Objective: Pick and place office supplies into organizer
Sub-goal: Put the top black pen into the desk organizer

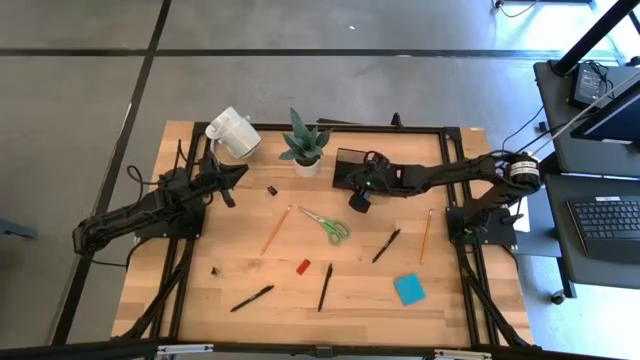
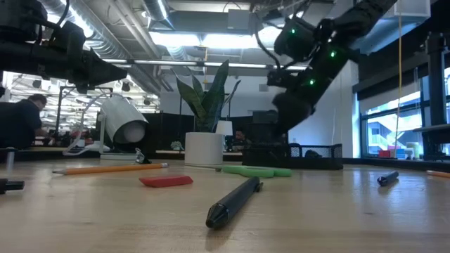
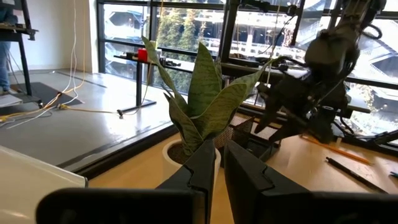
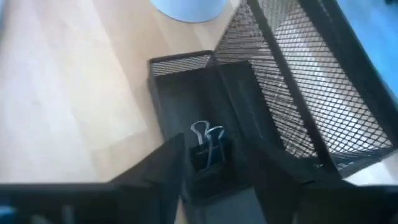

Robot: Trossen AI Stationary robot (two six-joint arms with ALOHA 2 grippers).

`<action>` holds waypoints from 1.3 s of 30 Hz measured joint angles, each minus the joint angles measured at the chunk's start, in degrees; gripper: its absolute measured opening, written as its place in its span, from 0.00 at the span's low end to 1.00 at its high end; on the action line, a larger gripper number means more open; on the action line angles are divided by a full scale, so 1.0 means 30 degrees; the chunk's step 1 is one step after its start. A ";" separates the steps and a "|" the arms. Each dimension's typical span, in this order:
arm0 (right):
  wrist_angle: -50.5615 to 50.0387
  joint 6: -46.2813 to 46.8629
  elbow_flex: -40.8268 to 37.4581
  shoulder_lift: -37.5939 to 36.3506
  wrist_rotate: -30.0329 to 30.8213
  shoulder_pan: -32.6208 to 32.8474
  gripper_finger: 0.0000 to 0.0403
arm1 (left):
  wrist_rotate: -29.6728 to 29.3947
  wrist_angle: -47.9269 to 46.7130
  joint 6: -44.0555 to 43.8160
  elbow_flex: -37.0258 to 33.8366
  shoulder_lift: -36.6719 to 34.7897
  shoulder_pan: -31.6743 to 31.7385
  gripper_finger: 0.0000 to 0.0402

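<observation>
A white desk lamp stands near the far-left corner of the wooden table (image 1: pixel 350 300). A spiky green plant in a white pot (image 1: pixel 305 148) stands upright at the far edge, right of the lamp and apart from it. Off the table's right side, a dark workstation carries a keyboard (image 1: pixel 610 217); a seated person (image 2: pixel 20 125) shows in the room behind.

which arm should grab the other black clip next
Left. The left hand sits close to the loose black clip, beside the plant. The right hand hangs at the organizer, its fingers opening, with a clip in the tray.
</observation>
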 joint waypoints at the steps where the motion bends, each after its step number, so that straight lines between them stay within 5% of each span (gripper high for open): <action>1: -0.0692 0.0218 0.0240 -0.0168 0.0008 0.0184 0.49 | 0.0000 0.0000 0.0000 0.0001 0.0003 0.0000 0.08; 8: -0.6597 0.1285 0.1892 -0.2544 -0.0322 0.2195 0.61 | 0.0022 -0.0007 0.0000 -0.0003 0.0036 0.0000 0.08; 12: -1.0167 0.1698 0.2155 -0.4662 -0.3136 0.3468 0.61 | 0.0029 -0.0007 0.0000 -0.0006 0.0036 0.0000 0.08; 20: -1.1462 -0.0590 0.0538 -0.7739 -0.4365 0.5610 0.60 | 0.0044 -0.0015 -0.0007 -0.0006 0.0050 0.0000 0.08; 39: -1.1314 -0.7533 -0.1791 -0.4016 -0.4061 0.7593 0.43 | 0.0204 -0.0029 -0.0204 -0.0003 0.0050 0.0002 0.08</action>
